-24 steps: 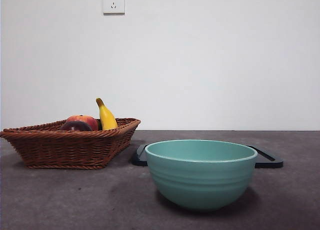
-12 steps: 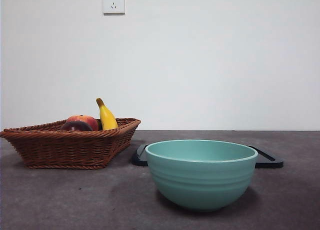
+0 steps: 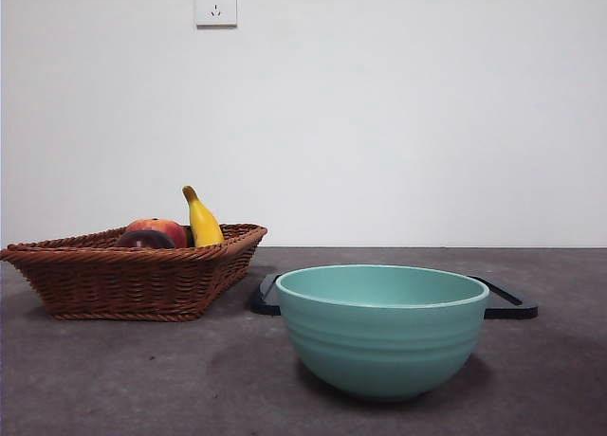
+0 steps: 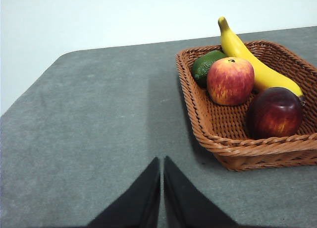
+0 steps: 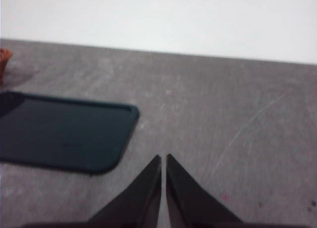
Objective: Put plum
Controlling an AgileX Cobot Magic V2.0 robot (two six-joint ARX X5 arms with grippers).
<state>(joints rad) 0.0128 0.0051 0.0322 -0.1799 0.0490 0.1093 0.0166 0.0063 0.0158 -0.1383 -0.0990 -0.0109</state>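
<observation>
The plum is seen lying in the wicker basket, beside the peach and touching the banana. The left gripper is held over bare bench, fingers clenched together on nothing; likewise the right gripper, near the dark tray.

One basket. Four fruits in it: one plum, one peach, one banana, one avocado. One bowl. One tray. Two grippers: left, right.
</observation>
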